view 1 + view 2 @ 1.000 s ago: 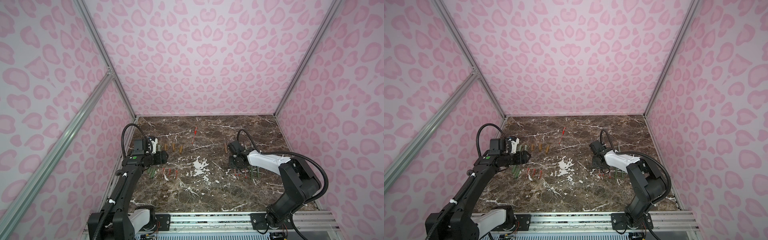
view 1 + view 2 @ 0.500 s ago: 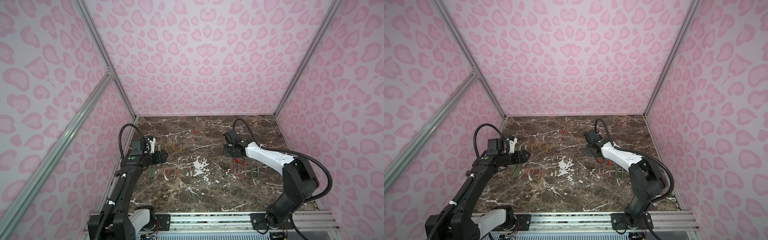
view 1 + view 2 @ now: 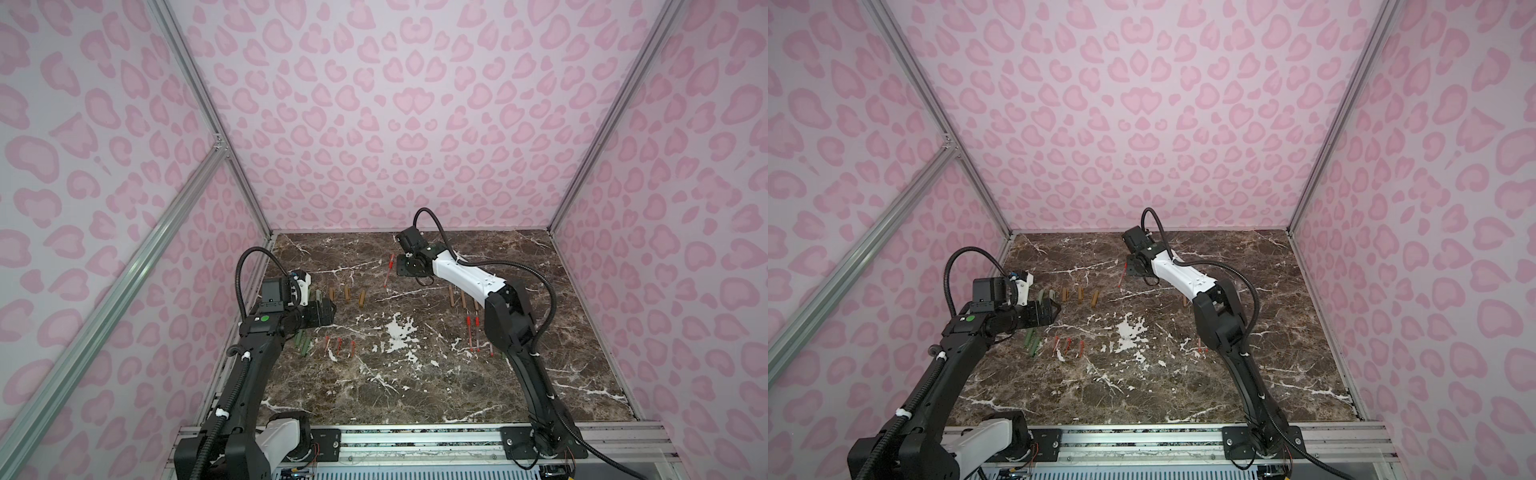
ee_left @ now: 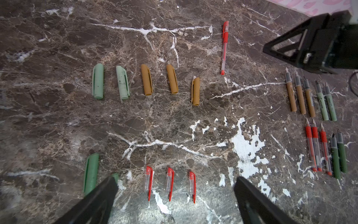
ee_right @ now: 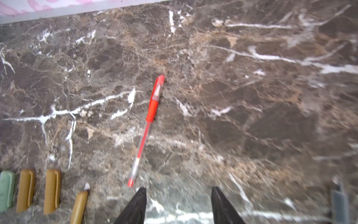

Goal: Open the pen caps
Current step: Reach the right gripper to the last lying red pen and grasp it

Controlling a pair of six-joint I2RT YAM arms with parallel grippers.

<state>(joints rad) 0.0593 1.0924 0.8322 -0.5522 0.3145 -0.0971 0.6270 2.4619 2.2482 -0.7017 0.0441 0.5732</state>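
One capped red pen [image 5: 149, 124] is left lying alone toward the far middle of the bench [image 3: 415, 386], the pen caps [image 4: 147, 79] already laid in rows at the left. Both the right claw [image 5: 177, 205], just beside the pen, and the left claw [image 4: 174, 201] are seen released and empty. The slim pen could be nudged and rolled away if the fingers are lowered off-centre.

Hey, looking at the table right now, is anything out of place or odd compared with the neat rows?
Yes. One red pen lies alone near the back of the table, slanted, its cap on, apart from the sorted caps and barrels. One tan cap also sits out of line with its row.
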